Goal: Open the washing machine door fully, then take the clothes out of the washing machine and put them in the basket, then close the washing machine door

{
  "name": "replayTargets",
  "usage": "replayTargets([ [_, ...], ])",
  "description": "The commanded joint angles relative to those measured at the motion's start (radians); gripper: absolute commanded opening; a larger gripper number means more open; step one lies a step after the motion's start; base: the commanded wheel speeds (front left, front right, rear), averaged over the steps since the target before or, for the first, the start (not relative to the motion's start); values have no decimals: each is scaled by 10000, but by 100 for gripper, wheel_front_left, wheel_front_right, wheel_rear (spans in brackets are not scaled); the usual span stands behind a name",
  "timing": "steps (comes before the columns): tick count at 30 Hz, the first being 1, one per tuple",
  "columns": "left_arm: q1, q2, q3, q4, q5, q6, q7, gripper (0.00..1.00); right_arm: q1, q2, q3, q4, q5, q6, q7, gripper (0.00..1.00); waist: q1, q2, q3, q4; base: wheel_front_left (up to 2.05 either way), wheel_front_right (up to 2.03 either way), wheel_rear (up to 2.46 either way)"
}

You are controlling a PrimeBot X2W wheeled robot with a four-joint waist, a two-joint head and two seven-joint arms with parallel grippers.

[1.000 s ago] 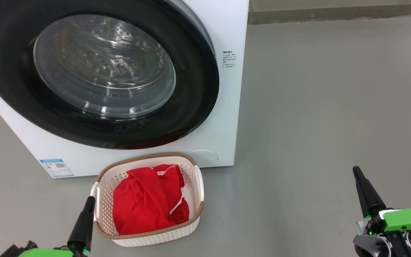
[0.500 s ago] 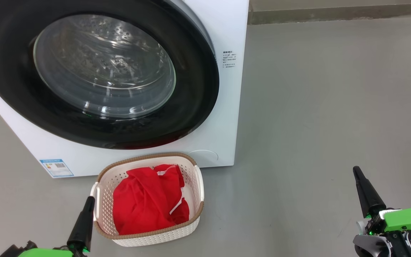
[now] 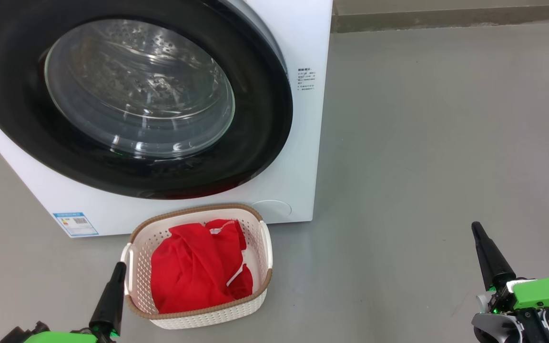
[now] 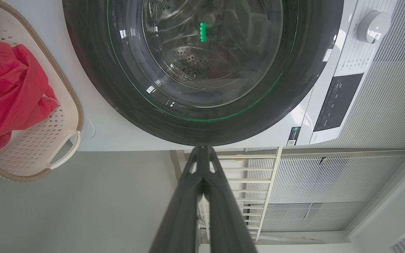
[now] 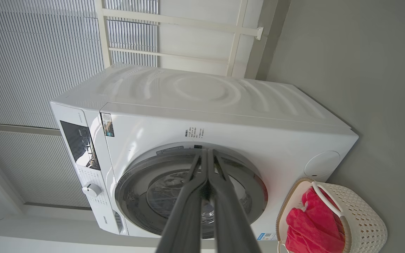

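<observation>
The washing machine door (image 3: 131, 95), black-rimmed with a bulging glass centre, lay shut against the front of the white washing machine (image 3: 300, 152) in the upper left of the head view. The red clothes (image 3: 193, 269) sat heaped inside the cream basket (image 3: 193, 210). It stood on the grey floor (image 3: 422, 143) just in front of the machine, below the door, at the lower centre of the frame. The left end effector (image 3: 120, 267) hovered at the lower left, just beside the basket's near-left corner. The right end effector (image 3: 475, 228) hung at the lower right, well apart from basket and machine. In each wrist view, the two dark fingers were pressed together, holding nothing.
</observation>
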Motion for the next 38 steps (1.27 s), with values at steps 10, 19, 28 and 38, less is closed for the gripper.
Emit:
replayTargets([
  [10, -414, 79, 379, -202, 129, 4, 103, 0, -423, -54, 141, -287, -97, 4, 79, 0, 0, 0, 0, 0, 0, 0, 0],
  [19, -415, 72, 390, -202, 138, 4, 111, 0, -424, -45, 129, -286, -107, 4, 89, 0, 0, 0, 0, 0, 0, 0, 0],
  [28, -416, 66, 399, -202, 145, 4, 118, 0, -425, -39, 119, -285, -115, 4, 96, 0, 0, 0, 0, 0, 0, 0, 0],
  [38, -417, 60, 408, -202, 153, 4, 126, 0, -426, -32, 109, -285, -124, 4, 105, 0, 0, 0, 0, 0, 0, 0, 0],
])
